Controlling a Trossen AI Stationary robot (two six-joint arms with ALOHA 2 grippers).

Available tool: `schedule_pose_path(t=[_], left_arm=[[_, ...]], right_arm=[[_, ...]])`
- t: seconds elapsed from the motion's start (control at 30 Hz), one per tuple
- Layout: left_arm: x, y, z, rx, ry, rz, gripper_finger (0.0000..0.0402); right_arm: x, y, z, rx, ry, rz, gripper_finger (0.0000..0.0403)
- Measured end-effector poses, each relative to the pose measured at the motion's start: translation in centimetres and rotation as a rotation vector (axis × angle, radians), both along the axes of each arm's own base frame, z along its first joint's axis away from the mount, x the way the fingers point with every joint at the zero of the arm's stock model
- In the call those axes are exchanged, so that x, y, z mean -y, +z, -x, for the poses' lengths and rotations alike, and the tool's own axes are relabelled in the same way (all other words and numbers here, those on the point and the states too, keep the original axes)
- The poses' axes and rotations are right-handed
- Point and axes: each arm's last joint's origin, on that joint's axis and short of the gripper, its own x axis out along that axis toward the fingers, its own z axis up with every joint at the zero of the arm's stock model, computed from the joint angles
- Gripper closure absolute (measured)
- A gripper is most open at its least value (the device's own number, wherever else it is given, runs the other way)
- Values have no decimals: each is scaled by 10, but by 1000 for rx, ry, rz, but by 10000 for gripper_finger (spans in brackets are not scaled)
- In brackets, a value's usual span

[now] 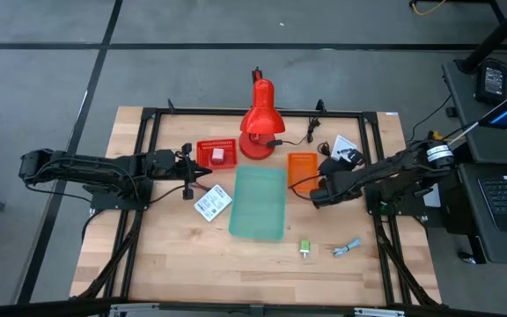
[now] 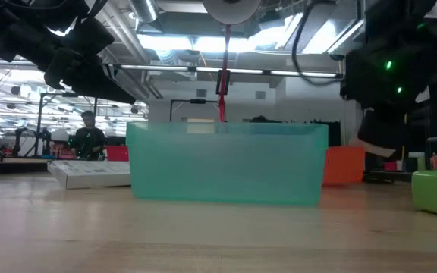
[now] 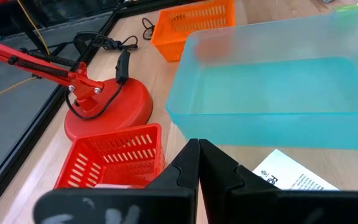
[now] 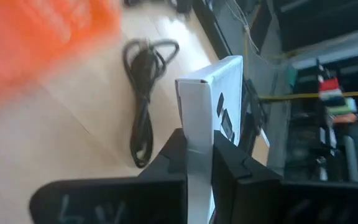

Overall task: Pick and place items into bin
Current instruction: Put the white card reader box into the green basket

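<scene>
My right gripper (image 1: 334, 165) is just right of the orange basket and shut on a white printed box (image 4: 207, 93), also seen as the white box (image 1: 345, 145) from above. A black coiled cable (image 4: 143, 93) lies on the table beside it. My left gripper (image 3: 197, 155) is shut and empty. It hovers at the table's left, between the red basket and a white printed packet (image 1: 212, 204) that lies flat. The teal bin (image 1: 258, 202) stands mid-table. A green block (image 1: 305, 249) and a blue-white clip (image 1: 349, 249) lie near the near edge. A pink cube (image 1: 218, 155) sits in the red basket. My right gripper pinches the white box across its thickness at its end nearest the gripper (image 4: 197, 146), one finger on each broad face. The fingers reach along the box from the bin side toward the table's far right corner. The box slopes down along the fingers, with its printed face (image 4: 227, 106) turned up.
A red desk lamp (image 1: 260, 123) stands at the far edge, its cord trailing right. The red basket (image 1: 216, 152) and the orange basket (image 1: 303, 165) flank its base. The table's black frame rails run along the edges. Bare wood lies near the front edge.
</scene>
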Motion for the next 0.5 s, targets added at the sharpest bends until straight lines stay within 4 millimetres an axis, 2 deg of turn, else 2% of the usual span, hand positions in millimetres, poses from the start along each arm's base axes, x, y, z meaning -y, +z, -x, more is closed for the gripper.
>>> schedule_pose_path(t=[0.33, 0.5], left_arm=[[0, 0, 0, 2, 2, 7, 398], [0, 0, 0, 1, 3, 7, 398]], right_arm=[[-8, 14, 8, 47, 28, -51, 385], [-19, 28, 4, 119, 86, -66, 385]])
